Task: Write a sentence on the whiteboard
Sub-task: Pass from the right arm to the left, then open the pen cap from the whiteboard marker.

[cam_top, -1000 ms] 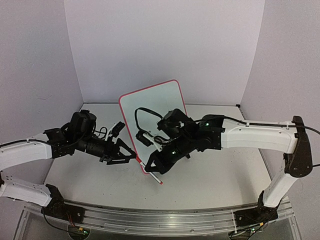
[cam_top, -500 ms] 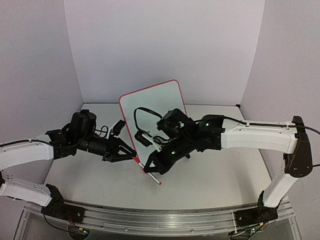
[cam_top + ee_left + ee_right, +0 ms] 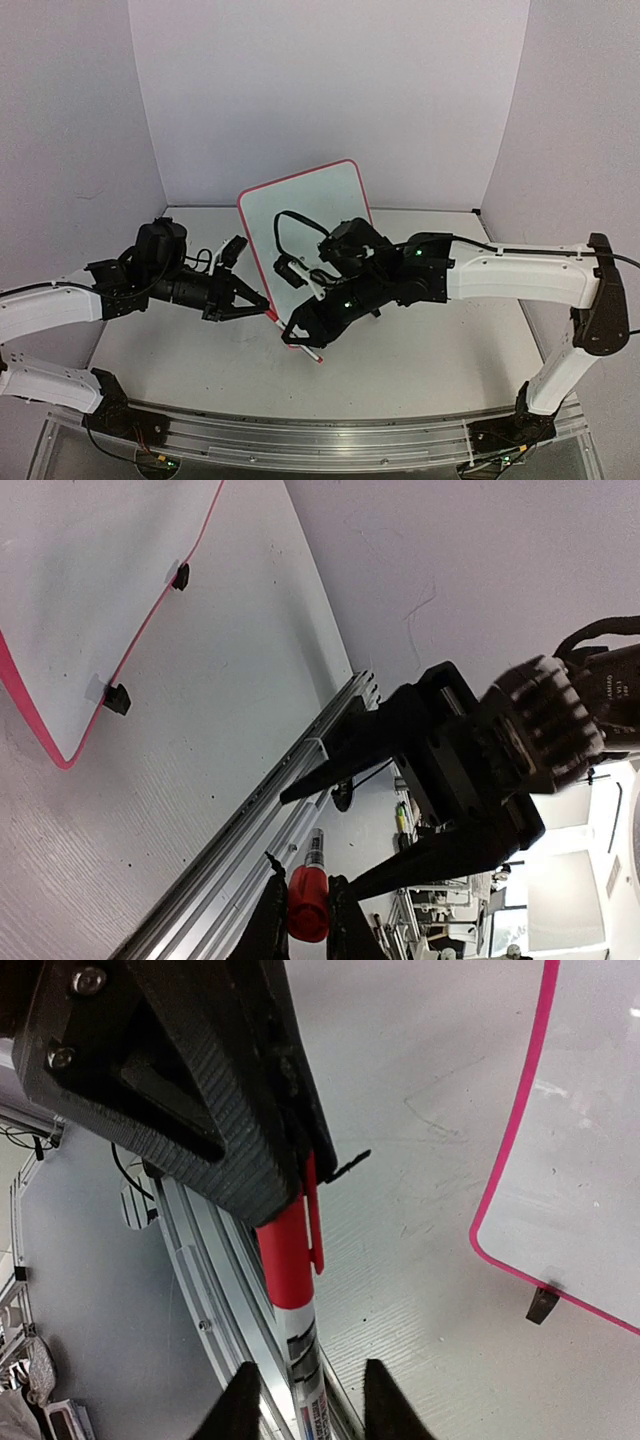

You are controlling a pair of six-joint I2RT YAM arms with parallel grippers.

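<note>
Whiteboard [image 3: 312, 200] is stood tilted at mid-back of the table [image 3: 440, 350], with its lower part hidden by the arms. Lettering cannot be made out. Left gripper [image 3: 266, 311] is pinched on the red cap of the marker [image 3: 288, 1260]. Barrel is cut off at frame edge. Right gripper [image 3: 310, 1372] jaws are spread either side of barrel.

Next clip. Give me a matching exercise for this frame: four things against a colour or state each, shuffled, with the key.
Things:
1. marker cap
2. whiteboard rim
3. whiteboard feet
4. right fingers

Colour or state:
A. black stubs beside the rim
B. spread apart on either side of the marker barrel
C. pinched between the left fingers
D. thin red outline

Pairs: 1-C, 2-D, 3-A, 4-B
</note>
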